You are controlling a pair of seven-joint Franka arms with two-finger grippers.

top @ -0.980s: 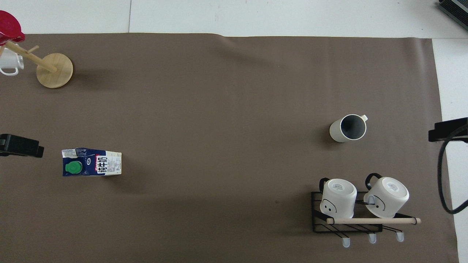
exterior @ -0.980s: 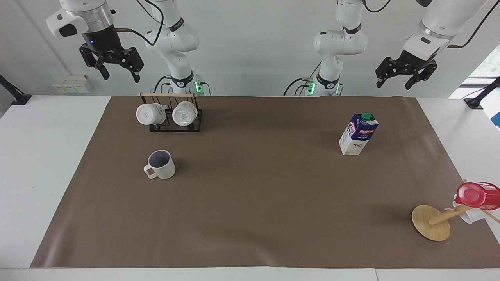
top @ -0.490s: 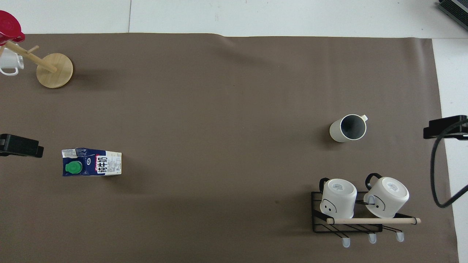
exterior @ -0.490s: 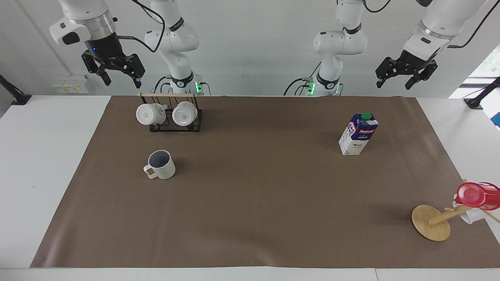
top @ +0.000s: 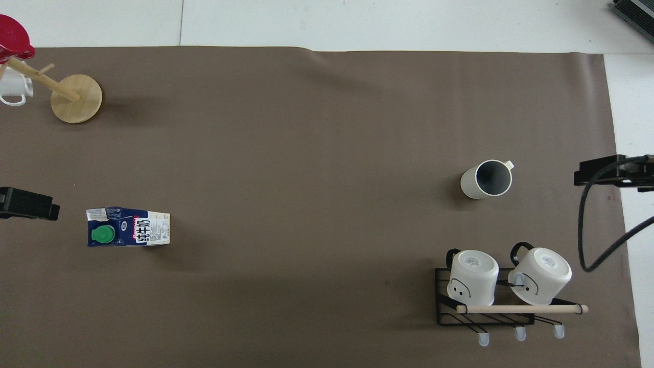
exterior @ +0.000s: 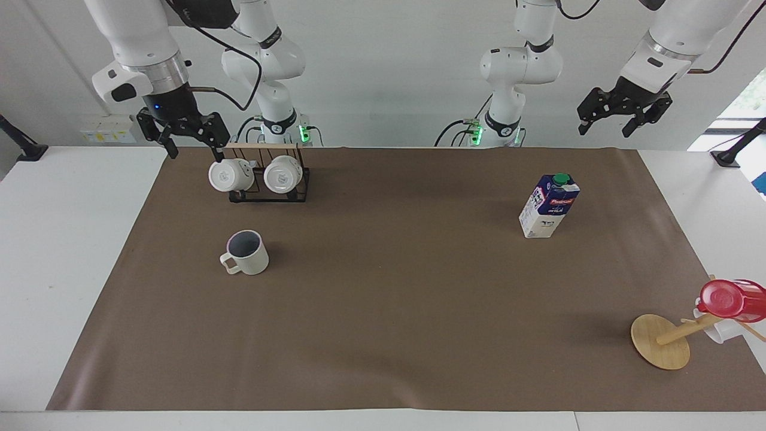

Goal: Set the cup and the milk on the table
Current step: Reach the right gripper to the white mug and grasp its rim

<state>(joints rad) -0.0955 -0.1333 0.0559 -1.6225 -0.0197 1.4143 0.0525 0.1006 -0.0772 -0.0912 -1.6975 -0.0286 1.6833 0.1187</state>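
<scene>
two tools are in view, both spread and empty. right tool (exterior: 187, 140) has come down over the last second and now hangs over the counter (exterior: 84, 239) edge at the right arm's end, just beside the black wire rack (exterior: 269, 185) with its two white mugs (exterior: 230, 175). left tool (exterior: 622, 117) has held its place, raised over the left arm's end; that arm waits.

cup (exterior: 246, 252) stands upright on the brown sheet (exterior: 389, 311), farther from the robots than the rack, handle toward the right arm's end. milk (exterior: 549, 206) stands upright on the sheet toward the left arm's end. neither is touched.

judgement: the descent suggests an approach to the cup is starting.

clearance: wide open sheet lies between cup and milk. the rack is near the right tool's path. the wooden stand (exterior: 661, 341) with the red cup (exterior: 730, 299) sits at the sheet's corner, well apart from both.
</scene>
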